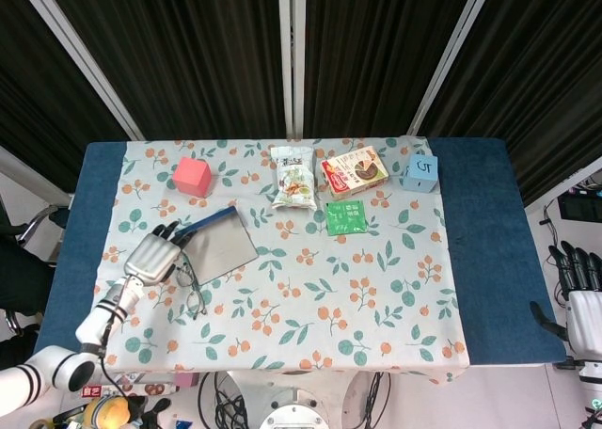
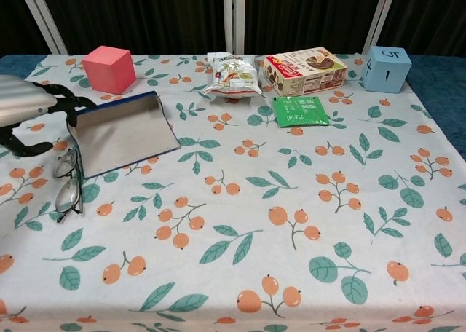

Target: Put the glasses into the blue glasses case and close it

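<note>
Left hand (image 1: 150, 256) hooking blue glasses case (image 2: 124, 132), glasses (image 2: 67, 186) beside — right hand (image 1: 581, 302) (head view only) fingers apart.

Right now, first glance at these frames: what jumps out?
The left hand at the table's left edge, fingers on the open blue glasses case, whose grey lining faces up. The glasses lie folded on the cloth just in front of the case, not yet inside. Behind, a pink cube and a light-blue cube bracket a row of snack packs.
</note>
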Controlling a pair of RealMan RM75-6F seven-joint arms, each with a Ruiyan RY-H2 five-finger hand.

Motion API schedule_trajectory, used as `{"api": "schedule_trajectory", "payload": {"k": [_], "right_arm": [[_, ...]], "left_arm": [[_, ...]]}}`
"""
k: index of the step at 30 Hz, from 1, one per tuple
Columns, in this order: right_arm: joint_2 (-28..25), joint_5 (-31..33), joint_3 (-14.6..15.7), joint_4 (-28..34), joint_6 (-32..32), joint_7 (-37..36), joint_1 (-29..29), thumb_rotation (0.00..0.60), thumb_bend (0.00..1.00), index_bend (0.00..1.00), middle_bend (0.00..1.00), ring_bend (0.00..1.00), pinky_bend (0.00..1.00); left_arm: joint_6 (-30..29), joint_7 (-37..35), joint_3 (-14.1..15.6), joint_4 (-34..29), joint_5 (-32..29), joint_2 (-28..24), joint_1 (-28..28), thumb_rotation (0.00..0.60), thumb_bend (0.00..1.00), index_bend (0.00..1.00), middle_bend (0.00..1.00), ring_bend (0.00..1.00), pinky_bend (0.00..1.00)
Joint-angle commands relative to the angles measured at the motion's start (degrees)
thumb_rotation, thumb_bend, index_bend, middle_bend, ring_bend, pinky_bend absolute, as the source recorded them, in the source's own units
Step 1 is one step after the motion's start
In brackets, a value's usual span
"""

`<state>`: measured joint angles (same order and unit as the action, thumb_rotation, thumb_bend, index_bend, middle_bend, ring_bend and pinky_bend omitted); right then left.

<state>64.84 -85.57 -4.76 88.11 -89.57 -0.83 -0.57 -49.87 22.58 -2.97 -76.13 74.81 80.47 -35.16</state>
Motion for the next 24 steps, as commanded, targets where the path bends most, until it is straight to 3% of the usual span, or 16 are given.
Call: {"api": "schedule_trajectory", "payload": {"k": [1, 16, 20, 24], "right_arm": [[-0.03, 0.04, -0.03, 0.07, -0.07, 0.07, 0.04, 0.600, 0.18, 0.00, 0.00, 0.00, 0.00], [-0.08, 0.10, -0.04, 0.20, -0.13, 0.10, 0.18, 0.600, 0.18, 0.00, 0.00, 0.00, 0.00], [-0.19, 0.12, -0.01, 0.11, -0.23, -0.15, 0.31, 0.600, 0.18, 0.00, 0.00, 0.00, 0.00], [-0.33, 0.23, -0.01, -0.02, -0.13, -0.43, 0.36, 0.600, 0.18, 0.00, 0.00, 0.00, 0.00]], "left_arm": [[0.77, -0.08, -0.53, 1.49, -1.36, 0.01, -0.46, 0.600, 0.43, 0.03, 0.27, 0.05, 0.17], [0.99, -3.95, -1.60, 7.75, -2.73, 2.29, -1.62, 0.600, 0.43, 0.02, 0.20, 0.05, 0.17], [0.04, -5.19, -1.39, 5.92, -2.03, 1.39, -1.28, 0.600, 0.43, 0.02, 0.18, 0.05, 0.17], [-2.32, -7.16, -0.75, -0.05, -0.70, -2.13, 0.25, 0.600, 0.41, 0.03, 0.15, 0.05, 0.18]]}}
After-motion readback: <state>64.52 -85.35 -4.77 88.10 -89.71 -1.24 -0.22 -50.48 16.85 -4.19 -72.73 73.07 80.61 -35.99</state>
